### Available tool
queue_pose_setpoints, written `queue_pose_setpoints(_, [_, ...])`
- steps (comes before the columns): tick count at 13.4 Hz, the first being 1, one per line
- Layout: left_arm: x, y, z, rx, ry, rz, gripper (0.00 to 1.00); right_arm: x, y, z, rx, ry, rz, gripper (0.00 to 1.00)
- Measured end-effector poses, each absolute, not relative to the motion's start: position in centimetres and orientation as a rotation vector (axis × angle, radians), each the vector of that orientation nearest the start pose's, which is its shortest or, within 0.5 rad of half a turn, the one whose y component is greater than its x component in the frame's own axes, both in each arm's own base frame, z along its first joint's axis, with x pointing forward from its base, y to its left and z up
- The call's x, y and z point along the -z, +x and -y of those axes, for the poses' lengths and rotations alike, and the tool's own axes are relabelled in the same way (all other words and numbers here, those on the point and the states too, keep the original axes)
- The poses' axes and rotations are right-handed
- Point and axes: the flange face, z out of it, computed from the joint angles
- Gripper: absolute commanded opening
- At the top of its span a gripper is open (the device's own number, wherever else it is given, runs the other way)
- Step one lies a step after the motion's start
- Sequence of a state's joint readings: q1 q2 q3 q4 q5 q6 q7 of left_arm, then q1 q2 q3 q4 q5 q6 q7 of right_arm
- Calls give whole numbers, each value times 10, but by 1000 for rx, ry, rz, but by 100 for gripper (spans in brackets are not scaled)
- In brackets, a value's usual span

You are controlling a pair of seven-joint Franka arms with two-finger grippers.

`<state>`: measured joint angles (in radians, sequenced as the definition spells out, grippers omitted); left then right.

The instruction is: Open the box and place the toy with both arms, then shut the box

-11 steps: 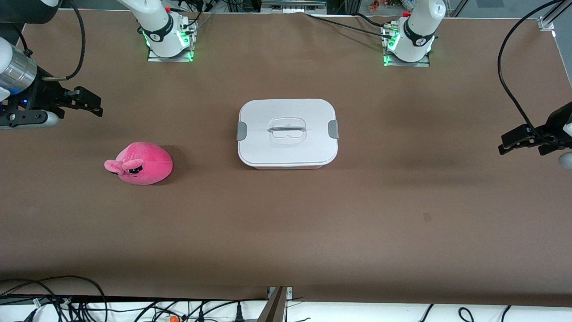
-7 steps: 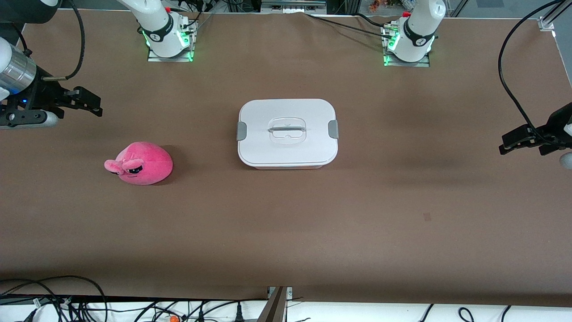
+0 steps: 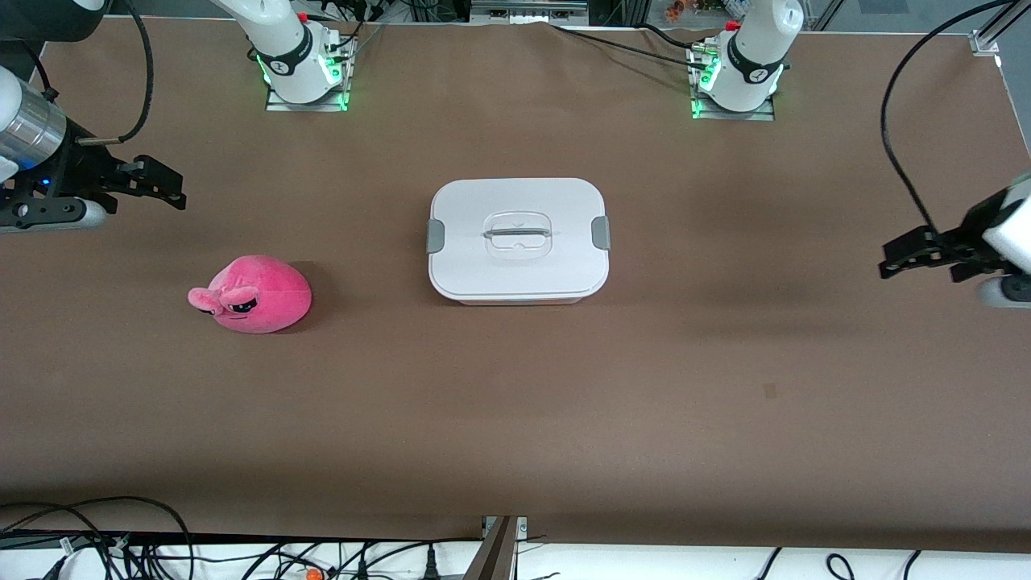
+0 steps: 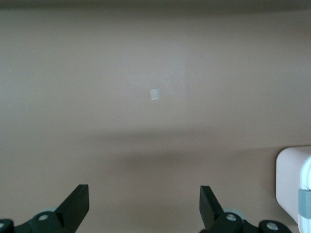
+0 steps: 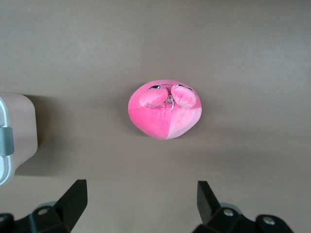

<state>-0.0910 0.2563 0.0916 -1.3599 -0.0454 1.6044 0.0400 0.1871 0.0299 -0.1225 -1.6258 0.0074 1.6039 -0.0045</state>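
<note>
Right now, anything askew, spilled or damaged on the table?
Nothing stands out. The white-lidded pink plastic box sits square and closed, grey clips down. The hot-pink plush toy rests intact on the brown table, toward the right arm's end.

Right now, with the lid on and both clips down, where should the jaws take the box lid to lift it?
Probably by the lid handle, from straight above. It is a narrow bar across a recessed well in the middle of the box lid, so open jaws can straddle it. The grey clips likely need releasing first.

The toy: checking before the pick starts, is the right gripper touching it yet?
Apart. The right wrist view shows bare table between the open right gripper and the toy.
</note>
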Motion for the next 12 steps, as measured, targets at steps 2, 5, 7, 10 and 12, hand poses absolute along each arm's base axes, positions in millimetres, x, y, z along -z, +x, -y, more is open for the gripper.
queue_pose_setpoints(2, [-560,627,53,-156,-3165,-174,100,-585,563,-38,-80,-3136,108,100])
queue_pose_setpoints(5, [-553,606,140,-276,-3149,-417,100,-585,563,-38,-79,-3136,107,100])
queue_pose_setpoints(7, [-550,593,192,-291,-3130,-571,100,-585,563,-38,-78,-3136,107,100])
queue_pose_setpoints(10, [-530,574,265,-342,-3090,-816,100,-585,563,-37,-73,-3136,105,100])
queue_pose_setpoints(12, [-519,558,318,-346,-3061,-964,100,-586,563,-36,-68,-3137,103,100])
